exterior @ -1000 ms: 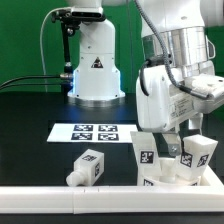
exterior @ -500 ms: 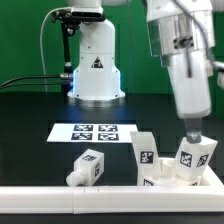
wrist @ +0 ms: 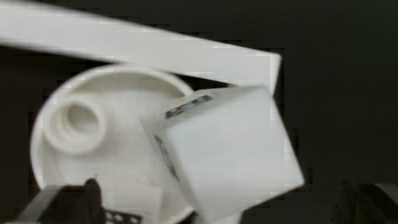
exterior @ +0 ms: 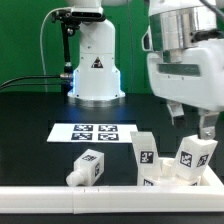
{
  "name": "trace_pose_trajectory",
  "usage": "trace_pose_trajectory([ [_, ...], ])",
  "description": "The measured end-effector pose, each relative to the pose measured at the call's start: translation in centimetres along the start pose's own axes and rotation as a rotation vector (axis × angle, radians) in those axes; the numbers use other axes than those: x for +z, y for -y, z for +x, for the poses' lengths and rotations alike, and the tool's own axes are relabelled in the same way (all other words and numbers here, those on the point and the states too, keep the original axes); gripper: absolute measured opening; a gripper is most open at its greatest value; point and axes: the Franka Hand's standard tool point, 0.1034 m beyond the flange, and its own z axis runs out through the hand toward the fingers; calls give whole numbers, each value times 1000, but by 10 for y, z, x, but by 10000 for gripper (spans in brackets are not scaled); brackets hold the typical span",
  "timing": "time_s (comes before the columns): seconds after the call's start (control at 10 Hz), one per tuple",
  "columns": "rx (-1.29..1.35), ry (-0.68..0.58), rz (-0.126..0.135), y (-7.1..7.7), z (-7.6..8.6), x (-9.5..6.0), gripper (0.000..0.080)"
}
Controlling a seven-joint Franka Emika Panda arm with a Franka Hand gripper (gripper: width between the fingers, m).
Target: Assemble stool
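The stool's round white seat (exterior: 163,179) lies against the front rail at the exterior view's right. Two tagged white legs stand on it, one (exterior: 145,150) to the left and one (exterior: 196,155) to the right. A third leg (exterior: 88,167) lies loose on the black table further left. My gripper (exterior: 193,120) hangs open and empty above the right-hand leg, not touching it. In the wrist view the seat (wrist: 80,120) with its round socket and one leg (wrist: 231,140) lie below the open gripper (wrist: 217,205), whose dark fingertips (wrist: 71,200) stand wide apart.
The marker board (exterior: 92,131) lies flat behind the loose leg. A white rail (exterior: 60,196) runs along the table's front edge and shows in the wrist view (wrist: 160,45). The robot base (exterior: 96,70) stands at the back.
My gripper has left the right-hand leg and risen clear of it, and the hand has turned. Both legs stay upright on the seat.
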Motion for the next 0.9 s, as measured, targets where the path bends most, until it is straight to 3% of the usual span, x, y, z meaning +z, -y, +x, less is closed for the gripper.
trace_pose_trajectory([
  [0.2,-368,-24,-15,3,-2,-1,649],
  [0.7,-673,-30,-26,2,2,-1,649],
  [0.8,-877,-47,-60,3,-3,-1,649],
  [0.9,-1049,-44,-76,3,-10,1,649],
])
